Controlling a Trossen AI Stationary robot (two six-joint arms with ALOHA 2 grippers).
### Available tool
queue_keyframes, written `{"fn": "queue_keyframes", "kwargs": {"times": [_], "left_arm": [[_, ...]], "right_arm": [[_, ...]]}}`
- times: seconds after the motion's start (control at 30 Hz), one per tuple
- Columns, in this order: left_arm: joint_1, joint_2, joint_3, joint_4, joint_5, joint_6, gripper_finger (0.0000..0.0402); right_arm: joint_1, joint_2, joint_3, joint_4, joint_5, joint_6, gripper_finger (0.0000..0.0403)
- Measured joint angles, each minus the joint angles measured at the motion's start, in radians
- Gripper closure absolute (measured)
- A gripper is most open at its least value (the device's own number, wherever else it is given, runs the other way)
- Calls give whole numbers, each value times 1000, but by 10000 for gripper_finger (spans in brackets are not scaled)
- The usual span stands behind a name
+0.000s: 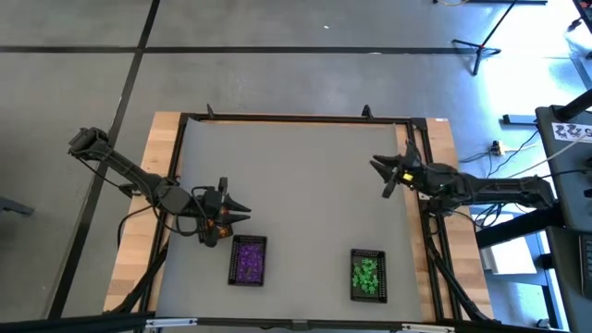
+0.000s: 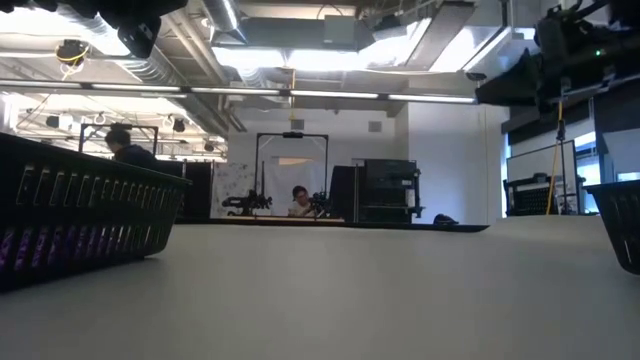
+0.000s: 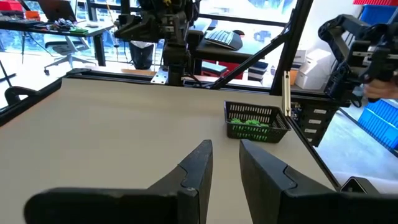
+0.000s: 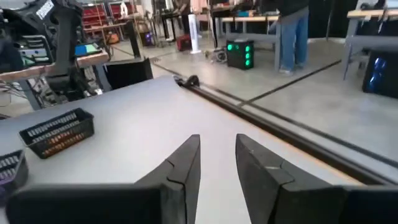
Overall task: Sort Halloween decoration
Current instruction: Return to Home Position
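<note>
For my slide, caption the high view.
Purple trinkets and green trinkets lie sorted apart; left gripper and right gripper open.

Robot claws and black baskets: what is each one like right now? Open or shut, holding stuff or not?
Purple basket: upright, holds purple trinkets.
Green basket: upright, holds green trinkets.
Orange basket: upright, orange trinkets show through its mesh.
Left gripper: open, holding nothing, raised next to the purple basket.
Right gripper: open, holding nothing, raised near the right edge of the table.
</note>
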Motion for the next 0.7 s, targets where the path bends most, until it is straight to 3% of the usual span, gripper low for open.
{"fn": "queue_keyframes", "kwargs": {"times": [0.4, 0.7], "left_arm": [[0, 0, 0, 0, 0, 0, 327], [0, 0, 0, 0, 0, 0, 327]], "right_arm": [[-190, -18, -17, -36, -123, -72, 304], [-281, -26, -19, -23, -324, -97, 304]]}}
